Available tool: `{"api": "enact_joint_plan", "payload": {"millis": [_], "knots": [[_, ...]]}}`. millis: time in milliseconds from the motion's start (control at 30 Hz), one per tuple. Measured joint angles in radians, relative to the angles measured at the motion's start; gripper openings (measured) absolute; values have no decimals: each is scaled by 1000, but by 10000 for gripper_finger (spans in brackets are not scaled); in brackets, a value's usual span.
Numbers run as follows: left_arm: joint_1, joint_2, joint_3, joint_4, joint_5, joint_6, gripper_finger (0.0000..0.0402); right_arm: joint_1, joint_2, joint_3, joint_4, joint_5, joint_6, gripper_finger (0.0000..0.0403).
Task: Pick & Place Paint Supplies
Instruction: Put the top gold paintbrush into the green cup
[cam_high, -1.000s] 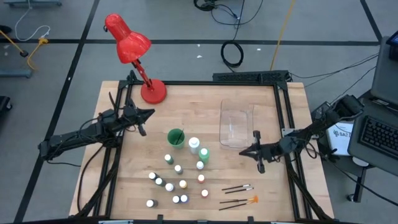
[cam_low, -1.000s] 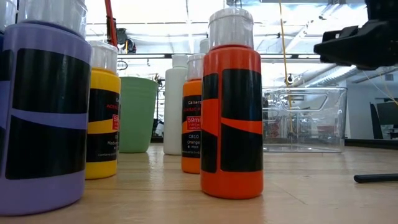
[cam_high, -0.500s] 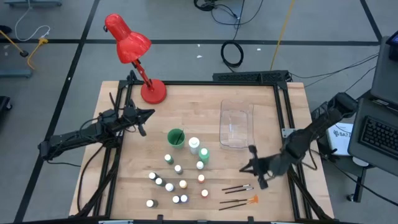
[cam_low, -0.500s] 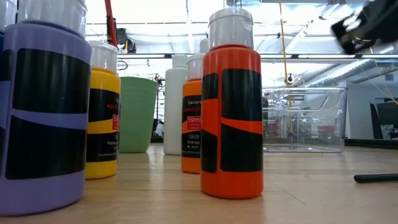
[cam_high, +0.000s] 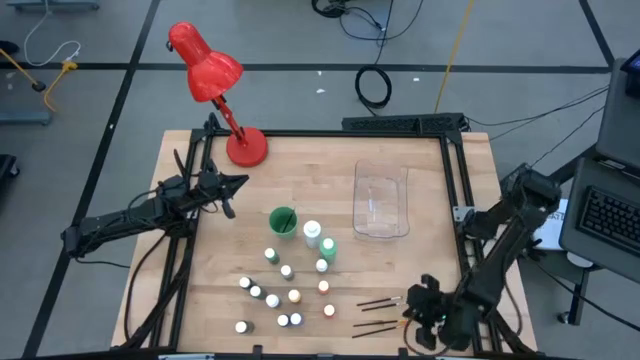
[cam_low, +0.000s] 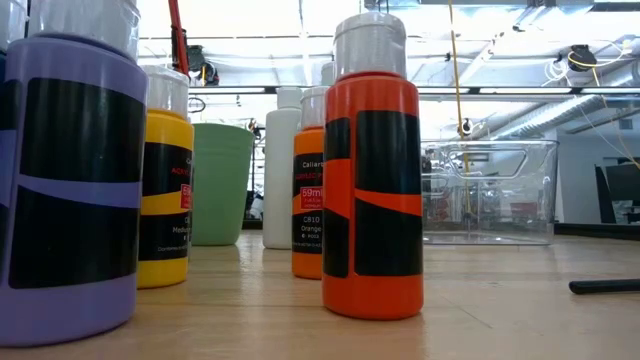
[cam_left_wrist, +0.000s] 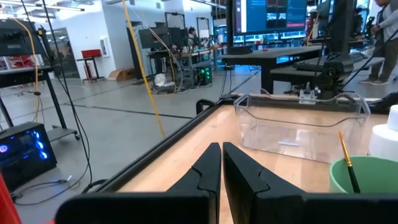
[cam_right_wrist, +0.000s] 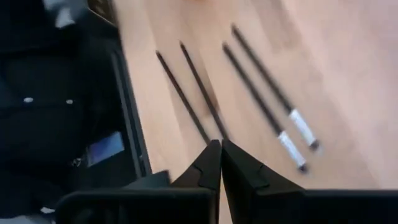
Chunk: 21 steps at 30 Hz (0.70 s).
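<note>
Paintbrushes (cam_high: 383, 311) lay at lower right of the high view, just left of the right gripper (cam_high: 424, 318), fingers pressed together, holding nothing; left gripper (cam_high: 238, 182) also closed, empty, mid-left.

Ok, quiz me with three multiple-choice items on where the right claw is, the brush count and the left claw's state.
1. The right claw is:
A. over the clear tray
B. at the table's near right edge by the paintbrushes
C. beside the red lamp

2. Paintbrushes lying on the table:
A. two
B. four
C. six

3. The left claw is:
A. shut, holding nothing
B. wide open
C. shut on a bottle

Answers: 1 B, the high view shows it beside the bristle ends. 2 B, the right wrist view shows four handles. 3 A, its fingers meet with nothing between.
</note>
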Motion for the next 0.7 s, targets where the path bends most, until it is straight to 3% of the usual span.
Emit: {"api": "enact_joint_plan", "payload": {"millis": [300, 600, 700], "knots": [[0, 0, 0, -14, 60, 15, 21, -24, 160, 0, -20, -251, 114, 29], [0, 0, 0, -26, 60, 43, 21, -29, 190, 0, 8, -256, 89, 73], [0, 0, 0, -26, 61, 43, 21, -29, 228, 6, 12, -302, 64, 74]]}}
